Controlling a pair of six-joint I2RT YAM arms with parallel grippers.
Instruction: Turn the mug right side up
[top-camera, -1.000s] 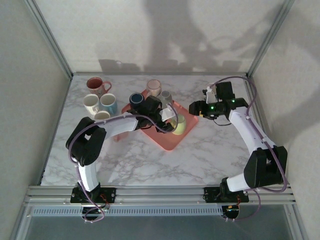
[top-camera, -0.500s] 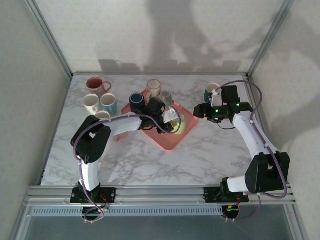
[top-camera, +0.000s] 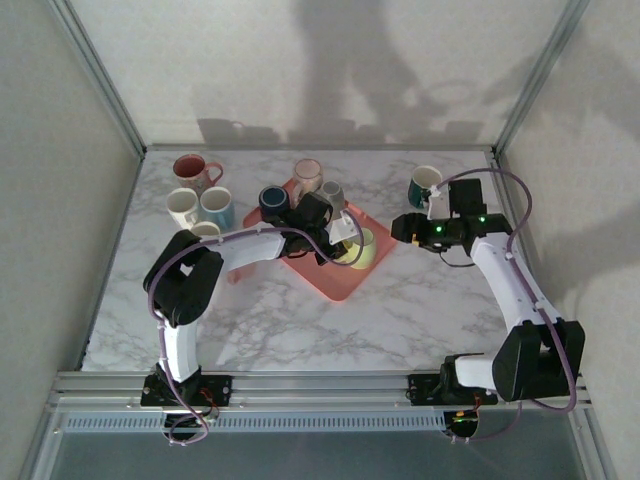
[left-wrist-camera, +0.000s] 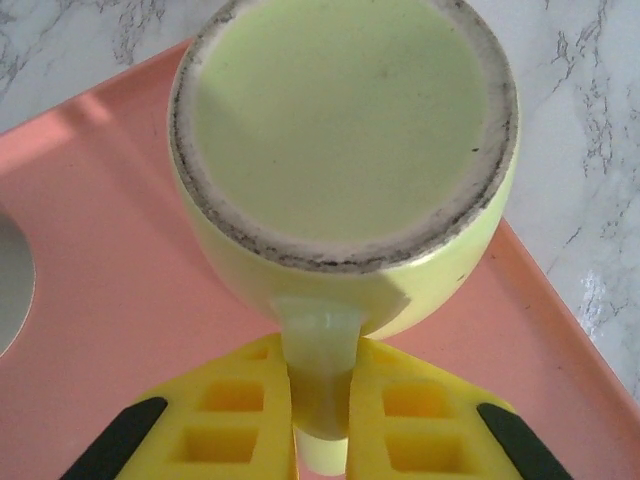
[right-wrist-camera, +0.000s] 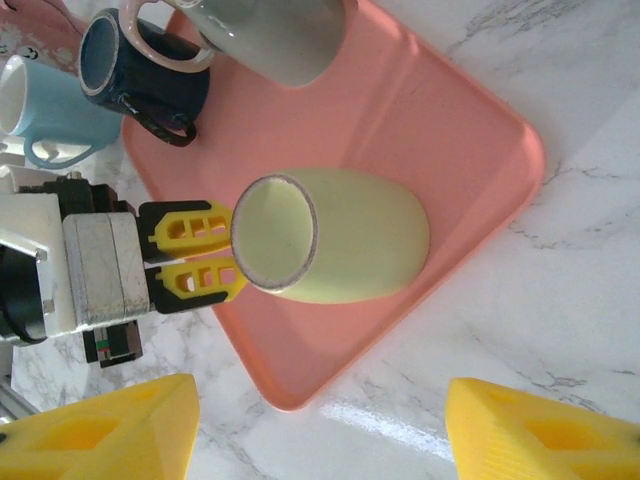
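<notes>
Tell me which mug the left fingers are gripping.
The yellow-green mug on the pink tray, pinched by its handle; the navy mug and grey mug are untouched.

Both arms: white shells, black joint housings; left arm (top-camera: 240, 250), right arm (top-camera: 510, 285). A purple-grey cable loops along each. Green lights (top-camera: 437, 228) glow on the right arm's black wrist block. Black bases (top-camera: 185, 388) sit at 6 o'clock. Left fingers (left-wrist-camera: 420, 425): yellow plastic, rectangular pockets, black outer patches. Right fingers (right-wrist-camera: 110, 430): same yellow. Left wrist body (right-wrist-camera: 95, 265): grey metal, white casing.
</notes>
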